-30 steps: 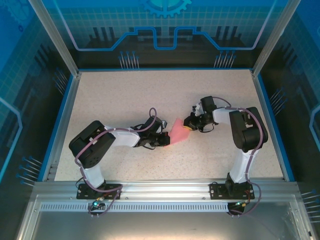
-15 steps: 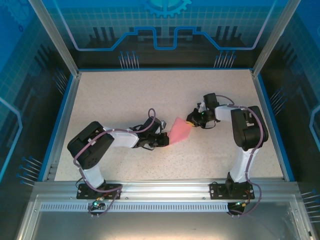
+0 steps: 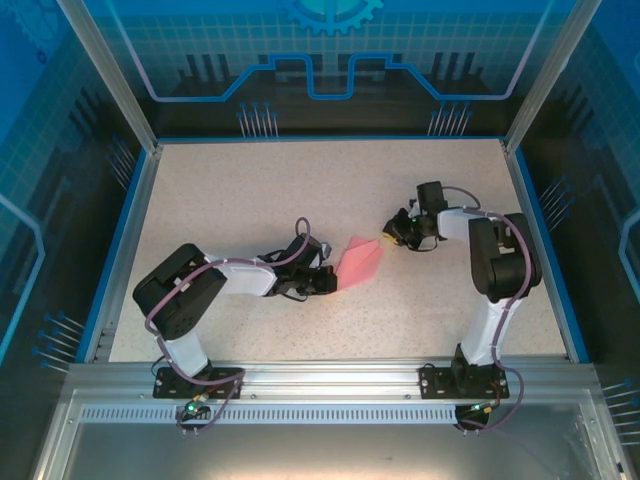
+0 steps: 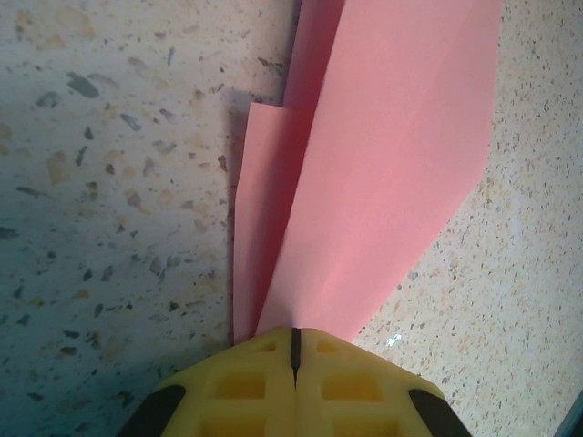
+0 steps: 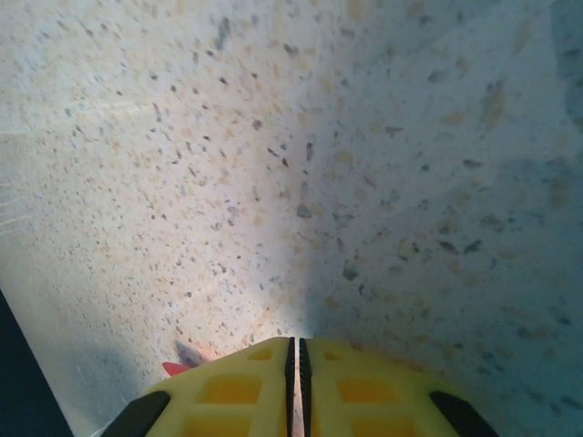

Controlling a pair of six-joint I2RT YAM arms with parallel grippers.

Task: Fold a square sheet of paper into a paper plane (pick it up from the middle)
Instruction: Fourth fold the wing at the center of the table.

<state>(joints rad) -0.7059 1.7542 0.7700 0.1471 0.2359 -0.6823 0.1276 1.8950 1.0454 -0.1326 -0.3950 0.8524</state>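
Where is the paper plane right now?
Top view: the paper plane lies mid-table, clamped by the left gripper, the right gripper beside its far corner.

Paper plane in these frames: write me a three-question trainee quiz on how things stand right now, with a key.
1. True or false: the left gripper is shut on the paper plane.
2. In its own wrist view, is the right gripper open or shut?
3. In the top view, where on the table does the plane lie? A. between the two grippers; B. in the far left corner; C. beside the left arm's base.
Key: 1 true. 2 shut, with just a thin slit between the yellow fingers. 3 A.
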